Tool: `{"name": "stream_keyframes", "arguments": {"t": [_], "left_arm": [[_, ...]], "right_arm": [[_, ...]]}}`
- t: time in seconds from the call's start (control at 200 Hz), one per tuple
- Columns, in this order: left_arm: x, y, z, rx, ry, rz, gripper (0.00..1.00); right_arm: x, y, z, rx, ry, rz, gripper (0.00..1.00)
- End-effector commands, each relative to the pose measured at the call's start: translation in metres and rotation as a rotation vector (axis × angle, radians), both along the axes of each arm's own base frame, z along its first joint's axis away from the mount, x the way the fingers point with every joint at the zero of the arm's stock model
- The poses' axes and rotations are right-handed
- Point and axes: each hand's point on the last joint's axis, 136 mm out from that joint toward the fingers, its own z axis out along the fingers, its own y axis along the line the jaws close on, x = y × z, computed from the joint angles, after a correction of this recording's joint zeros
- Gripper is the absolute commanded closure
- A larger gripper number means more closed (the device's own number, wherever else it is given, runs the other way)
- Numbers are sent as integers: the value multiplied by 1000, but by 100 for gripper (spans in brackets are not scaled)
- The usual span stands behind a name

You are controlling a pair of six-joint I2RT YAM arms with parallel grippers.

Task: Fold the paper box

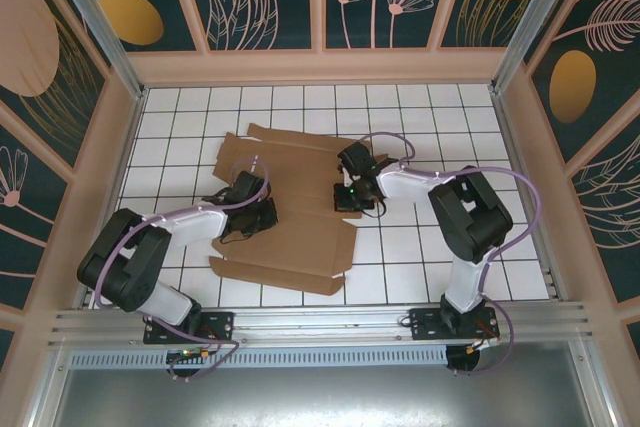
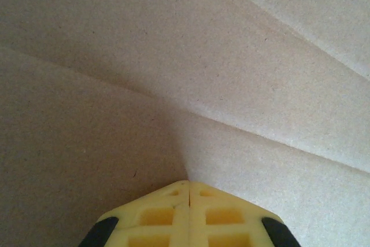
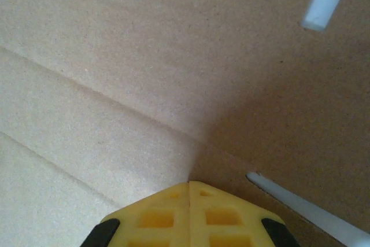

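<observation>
I see the paper box [image 1: 300, 247] spread flat as a cut sheet on the middle of the white tiled table [image 1: 450, 107]. My left gripper [image 1: 262, 217] is down on the box's left half. Its yellow fingers [image 2: 156, 215] are pressed together with nothing between them, the tips right at a crease. My right gripper [image 1: 348, 197] is on the box's right half, its fingers [image 3: 156, 218] likewise together and empty, near a narrow slot [image 3: 306, 206] in the cardboard.
</observation>
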Motion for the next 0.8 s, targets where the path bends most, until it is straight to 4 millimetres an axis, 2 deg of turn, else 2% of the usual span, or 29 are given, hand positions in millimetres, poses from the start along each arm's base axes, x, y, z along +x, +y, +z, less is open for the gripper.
{"name": "stream_keyframes", "arguments": {"t": [0.0, 0.135, 0.19, 0.29, 0.385, 0.485, 0.555, 0.611, 0.671, 0.716, 0.776, 0.796], "left_arm": [[-3, 2, -19, 61, 59, -27, 100], [11, -3, -26, 108, 67, -67, 100], [15, 0, -35, 150, 88, -71, 100], [32, -1, -35, 198, 75, -79, 100], [49, -6, -33, 222, 58, -85, 100], [74, -16, -27, 231, 18, -96, 100], [90, -17, -32, 268, 16, -109, 100], [100, -21, -36, 280, 29, -125, 100], [112, -27, -31, 275, 9, -133, 100], [120, -32, -20, 264, -18, -137, 100], [126, -36, 0, 241, -70, -140, 100], [127, -37, 7, 231, -87, -140, 100]], "right_arm": [[-17, -26, -30, -97, 52, -11, 100], [-38, -38, -31, -89, 79, -35, 100], [-51, -41, -30, -79, 94, -41, 100], [-78, -41, -28, -55, 120, -26, 100], [-103, -25, -24, 23, 172, 16, 99], [-118, 7, -9, 127, 184, 102, 92], [-118, 30, 8, 208, 176, 156, 87], [-112, 43, 25, 272, 155, 181, 79], [-98, 52, 50, 331, 99, 185, 61], [-83, 48, 68, 371, 62, 151, 45], [-62, 32, 89, 422, 21, 90, 38], [-55, 24, 94, 430, 5, 63, 32]]}}
